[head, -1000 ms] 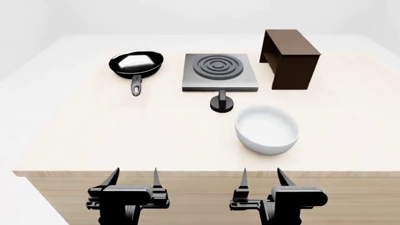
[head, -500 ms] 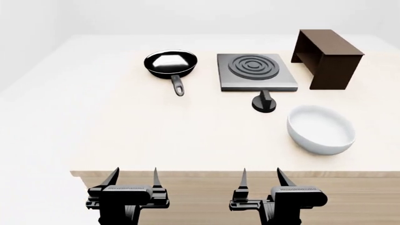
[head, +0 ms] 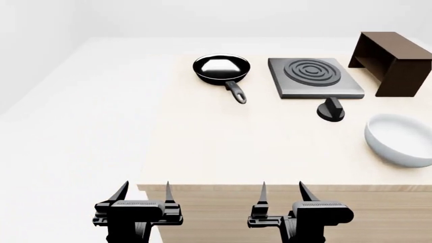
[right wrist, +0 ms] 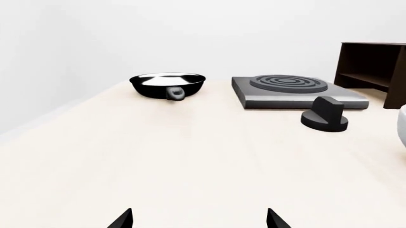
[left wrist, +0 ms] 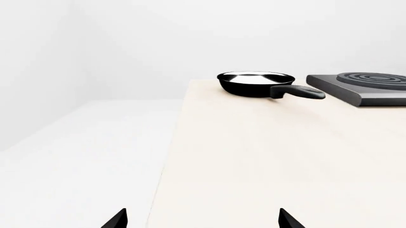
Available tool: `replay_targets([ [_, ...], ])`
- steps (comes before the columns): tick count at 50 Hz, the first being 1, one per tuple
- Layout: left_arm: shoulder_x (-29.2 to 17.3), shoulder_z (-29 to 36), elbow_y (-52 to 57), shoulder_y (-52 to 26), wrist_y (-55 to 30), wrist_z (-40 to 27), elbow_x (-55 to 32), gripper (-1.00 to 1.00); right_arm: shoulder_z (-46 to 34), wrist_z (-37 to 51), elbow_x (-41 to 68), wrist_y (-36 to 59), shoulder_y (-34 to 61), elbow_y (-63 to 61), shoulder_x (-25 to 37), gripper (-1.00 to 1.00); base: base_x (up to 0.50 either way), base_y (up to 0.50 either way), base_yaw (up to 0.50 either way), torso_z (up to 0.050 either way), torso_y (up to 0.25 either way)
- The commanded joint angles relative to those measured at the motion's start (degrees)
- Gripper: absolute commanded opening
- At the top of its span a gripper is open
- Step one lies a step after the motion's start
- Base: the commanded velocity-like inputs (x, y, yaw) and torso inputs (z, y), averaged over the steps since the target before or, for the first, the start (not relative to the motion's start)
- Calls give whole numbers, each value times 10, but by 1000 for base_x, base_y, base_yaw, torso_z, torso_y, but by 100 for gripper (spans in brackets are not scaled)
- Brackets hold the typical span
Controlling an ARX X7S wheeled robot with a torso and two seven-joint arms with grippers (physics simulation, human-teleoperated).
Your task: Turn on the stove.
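The stove (head: 315, 77) is a flat grey square slab with a ringed burner, at the far right of the table. Its small black knob (head: 331, 110) stands on the table just in front of it. The stove also shows in the right wrist view (right wrist: 295, 91) with the knob (right wrist: 324, 115), and its edge shows in the left wrist view (left wrist: 368, 88). My left gripper (head: 143, 192) and right gripper (head: 282, 191) are both open and empty, held before the table's front edge, far from the stove.
A black frying pan (head: 222, 69) sits left of the stove, handle toward me. A dark brown box (head: 393, 63) stands at the far right. A white bowl (head: 401, 139) lies right of the knob. The table's left edge (head: 157, 126) borders white floor.
The view has shifted left: the table and everything on it now sits further right in the head view. Both grippers keep the same pose.
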Motion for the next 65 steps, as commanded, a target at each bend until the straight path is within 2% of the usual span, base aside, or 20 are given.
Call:
replay_targets([
  [1, -5, 5, 0, -1, 0, -5, -5, 100, -5, 3, 10, 3, 0, -3, 4, 100, 0, 0, 0, 0, 0],
  [14, -9, 12, -2, -3, 2, -10, -9, 100, -12, 7, 17, 10, 5, 2, 8, 100, 16, -15, 0, 0, 0],
  [24, -12, 16, -4, -4, 3, -14, -11, 100, -17, 12, 16, 3, 5, 4, 11, 100, 377, -171, 0, 0, 0],
  [65, -25, 31, 2, -4, 3, -28, -22, 100, -29, 31, 29, 6, 7, -1, 22, 100, 345, -8, 0, 0, 0],
])
